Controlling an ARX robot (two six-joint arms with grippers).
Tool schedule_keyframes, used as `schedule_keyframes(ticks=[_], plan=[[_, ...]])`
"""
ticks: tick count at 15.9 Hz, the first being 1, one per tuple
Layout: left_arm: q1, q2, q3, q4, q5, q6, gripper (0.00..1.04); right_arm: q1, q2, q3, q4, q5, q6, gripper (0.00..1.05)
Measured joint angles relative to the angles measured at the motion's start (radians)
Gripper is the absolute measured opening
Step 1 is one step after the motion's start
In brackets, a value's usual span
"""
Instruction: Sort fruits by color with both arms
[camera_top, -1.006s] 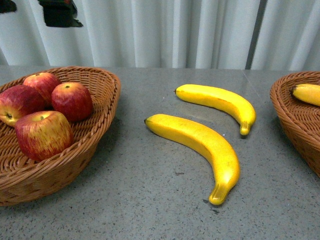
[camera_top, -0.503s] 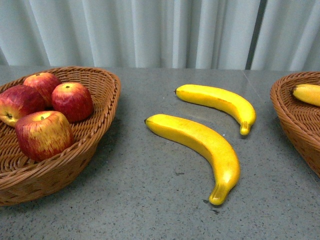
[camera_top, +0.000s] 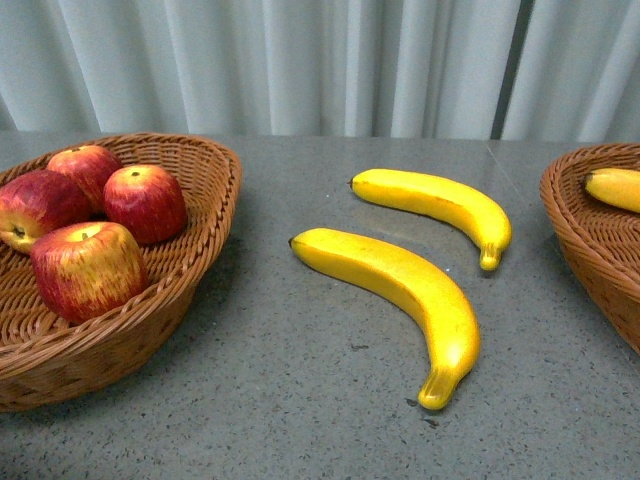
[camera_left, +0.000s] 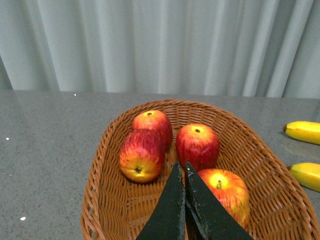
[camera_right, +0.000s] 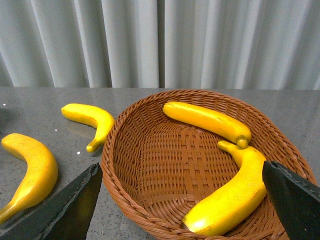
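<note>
Several red apples (camera_top: 88, 268) lie in the left wicker basket (camera_top: 205, 215). Two bananas lie on the grey table between the baskets, one nearer (camera_top: 400, 285) and one farther (camera_top: 440, 202). Only a dark bit of an arm shows in the front view, at the bottom left corner. In the left wrist view, my left gripper (camera_left: 181, 169) is shut and empty, hovering over the apples (camera_left: 197, 145) in their basket (camera_left: 97, 180). My right gripper (camera_right: 181, 170) stands wide open over the right basket (camera_right: 120, 155), which holds two bananas (camera_right: 232, 195) (camera_right: 207, 120). Its fingers (camera_right: 75, 205) touch nothing.
A pale curtain hangs behind the table. The right basket's rim (camera_top: 560, 215) reaches in from the right edge of the front view, with a banana end (camera_top: 615, 187) inside. Bare grey tabletop (camera_top: 300, 400) lies in front of the bananas.
A black arm part at the top left of the front view one second ago has left the picture. The fruits and baskets have not moved.
</note>
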Motion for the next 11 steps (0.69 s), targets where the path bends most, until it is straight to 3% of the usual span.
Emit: schedule_keyframes(ticks=[11], plan=[[0.0,-0.296,-0.124,-0.165,0.0,0.0,0.02,0.0,0.0,0.0,0.0,0.0,0.0,0.98]])
